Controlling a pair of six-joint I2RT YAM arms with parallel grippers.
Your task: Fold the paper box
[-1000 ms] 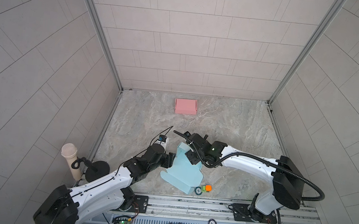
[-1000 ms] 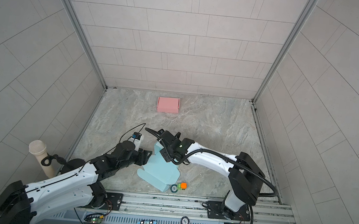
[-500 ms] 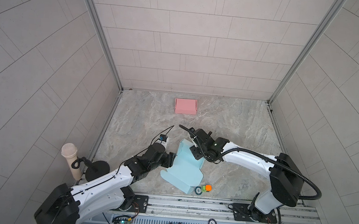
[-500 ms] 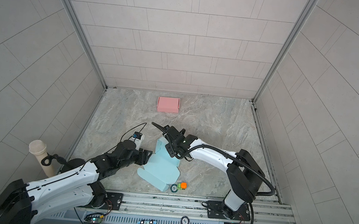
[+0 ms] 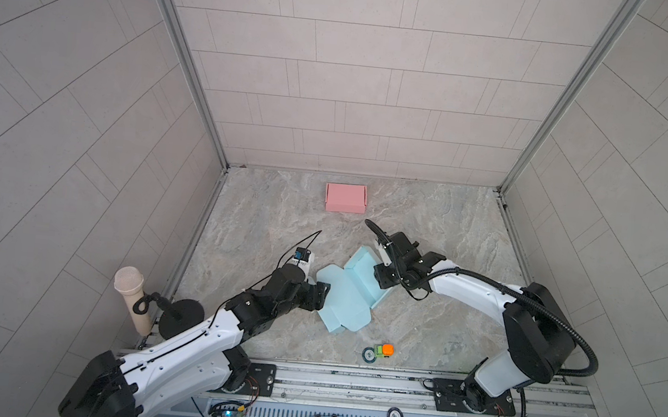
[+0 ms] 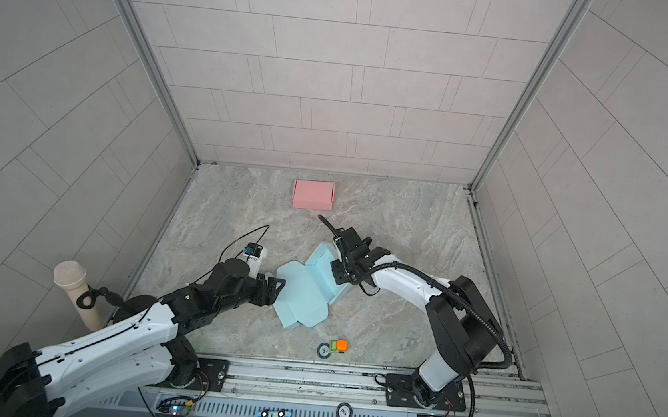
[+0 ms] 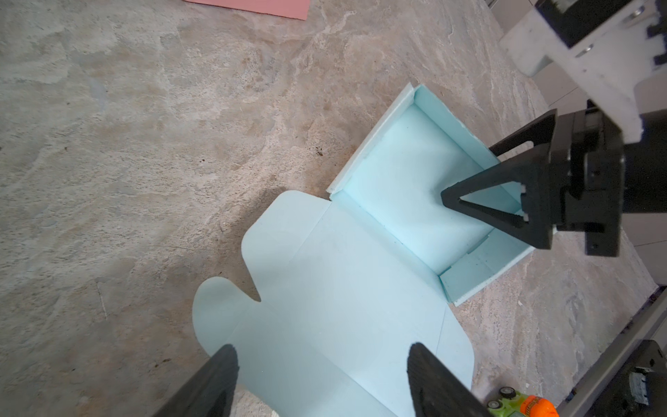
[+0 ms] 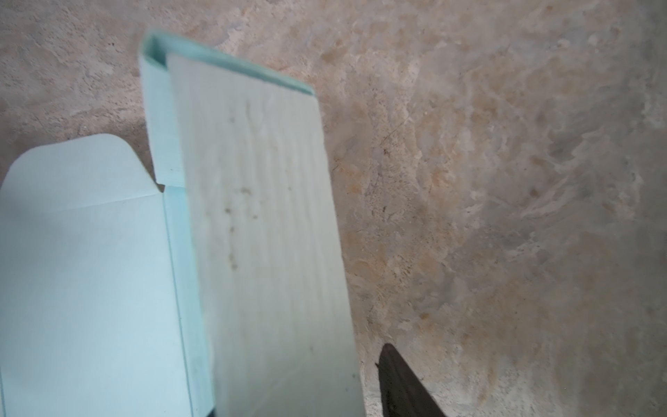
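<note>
The light blue paper box (image 5: 346,298) (image 6: 303,294) lies half folded on the marble table, its tray walls raised and its lid flat. My left gripper (image 5: 321,296) (image 6: 278,287) hangs open at the lid's left edge, its jaws wide over the flat lid (image 7: 343,289) with the left gripper (image 7: 321,348) holding nothing. My right gripper (image 5: 380,276) (image 6: 336,272) (image 7: 469,173) is open astride the tray's upright right panel (image 8: 260,216), one finger inside and one outside. Only one finger (image 8: 397,382) shows in the right wrist view, just off the panel.
A folded pink box (image 5: 346,198) lies at the back. A small orange and green toy (image 5: 383,350) and a black ring (image 5: 369,355) sit near the front rail (image 5: 349,376). A microphone on a stand (image 5: 129,298) stands at the left wall.
The left jaws have spread wider at the lid's edge. The right jaws have narrowed around the upright panel, and the right gripper has shifted slightly toward the back right.
</note>
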